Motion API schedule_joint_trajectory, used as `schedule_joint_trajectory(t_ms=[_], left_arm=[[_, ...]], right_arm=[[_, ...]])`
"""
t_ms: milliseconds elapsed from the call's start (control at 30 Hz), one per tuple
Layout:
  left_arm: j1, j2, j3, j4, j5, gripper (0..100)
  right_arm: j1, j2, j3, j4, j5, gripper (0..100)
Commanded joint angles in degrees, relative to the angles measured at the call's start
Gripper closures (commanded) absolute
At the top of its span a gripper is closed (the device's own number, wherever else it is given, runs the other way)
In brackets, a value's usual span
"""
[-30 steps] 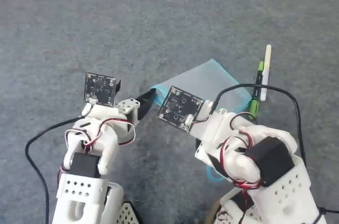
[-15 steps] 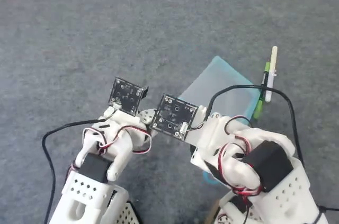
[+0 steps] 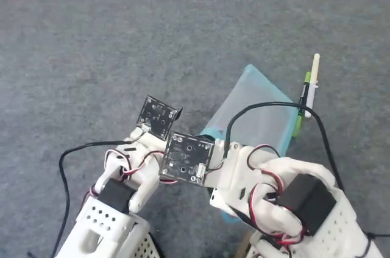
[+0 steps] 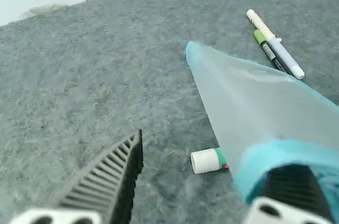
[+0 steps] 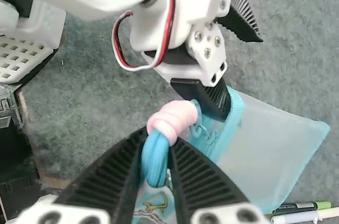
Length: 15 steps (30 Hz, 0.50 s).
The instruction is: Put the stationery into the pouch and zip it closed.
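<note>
Teal-edged translucent plastic pouch [image 3: 256,111] looks mid-unzip: your right gripper [image 5: 156,166] pinches its blue cord zip pull [image 5: 154,152], while your left gripper [image 5: 238,75] gapes empty. Next, brace the pouch; the white and green pens [image 3: 311,86] lie outside.

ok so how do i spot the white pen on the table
Find the translucent blue pouch on the grey table. Two pens lie side by side beside it. The white pen is the outer, pale one; the green pen lies between it and the pouch.
</note>
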Motion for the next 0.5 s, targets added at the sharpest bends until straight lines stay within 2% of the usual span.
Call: schedule_joint_trajectory(t_ms=[0, 100, 267, 467], left_arm=[[0.7, -1.0, -0.5, -2.4, 0.5, 70], [0.4, -1.4, -0.5, -2.4, 0.5, 78], [-1.9, -1.4, -0.7, -2.4, 0.4, 97], [-15.1, -1.4, -2.3, -2.3, 0.9, 99]], right_arm=[[-1.0, -4.1, -3.4, 2.2, 0.3, 99.2], [-0.7, -5.3, -2.6, 2.2, 0.2, 99.2], [0.2, -5.2, 0.3, 2.2, 0.2, 99.2], [11.2, -5.2, 0.8, 1.7, 0.5, 99.2]])
